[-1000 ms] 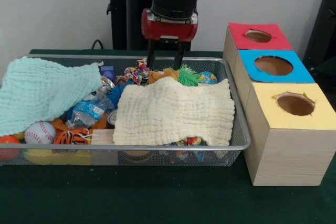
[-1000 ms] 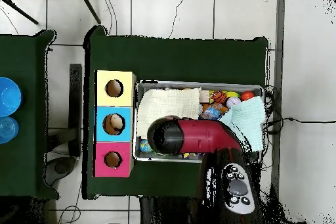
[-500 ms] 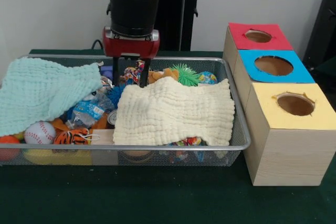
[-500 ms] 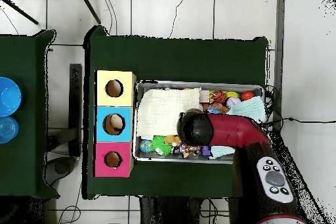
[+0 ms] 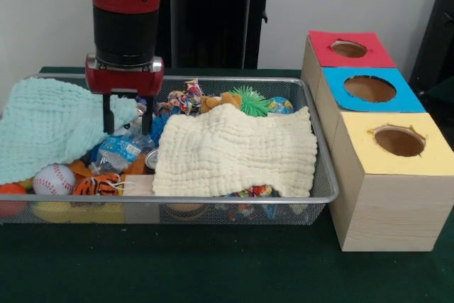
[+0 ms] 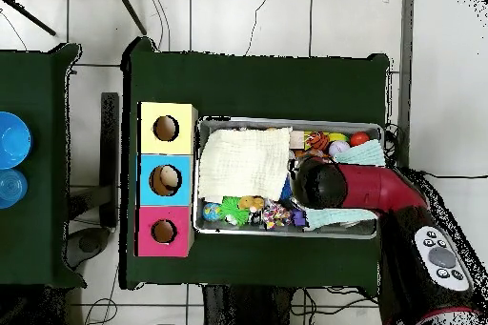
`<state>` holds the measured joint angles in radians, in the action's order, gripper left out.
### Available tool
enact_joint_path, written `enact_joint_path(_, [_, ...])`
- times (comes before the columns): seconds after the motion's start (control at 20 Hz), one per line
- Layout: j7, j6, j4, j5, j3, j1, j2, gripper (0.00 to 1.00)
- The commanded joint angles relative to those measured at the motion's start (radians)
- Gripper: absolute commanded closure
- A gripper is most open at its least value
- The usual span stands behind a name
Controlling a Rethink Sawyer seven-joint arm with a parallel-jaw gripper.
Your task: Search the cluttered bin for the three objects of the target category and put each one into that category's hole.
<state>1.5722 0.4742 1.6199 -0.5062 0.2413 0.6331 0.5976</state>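
Note:
The wire mesh bin (image 5: 213, 201) holds a cream cloth (image 5: 237, 150) on the right and a mint cloth (image 5: 57, 122) on the left, with toys between and under them. My gripper (image 5: 128, 120) hangs open and empty just above a crushed clear plastic bottle with a blue label, at the mint cloth's right edge. The red-faced hole (image 5: 348, 49) is in the farthest box on the right. In the overhead view the arm's wrist (image 6: 319, 183) hides the gripper, and the red box's hole (image 6: 164, 232) shows empty.
A baseball (image 5: 53, 179), a tiger-striped ball (image 5: 97, 186) and an orange ball (image 5: 8, 200) lie at the bin's near left. A rope toy (image 5: 186, 97) and a green spiky ball (image 5: 253, 101) lie at its far side. Blue-faced (image 5: 369, 89) and yellow-faced (image 5: 399, 141) holes stand nearer than the red one.
The arm has swung left in the front view, from the bin's far middle to the mint cloth's edge. The gripper has stayed open and empty. The cloths have not moved.

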Motion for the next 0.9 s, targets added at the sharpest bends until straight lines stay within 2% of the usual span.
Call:
enact_joint_path(0.05, [-0.316,0.034,-0.099,-0.139,0.174,0.075,-0.092,0.0])
enact_joint_path(0.55, [-0.344,0.068,-0.141,-0.218,0.269,0.149,-0.143,0.0])
enact_joint_path(0.9, [-0.317,0.059,-0.123,-0.247,0.314,0.177,-0.149,0.0])
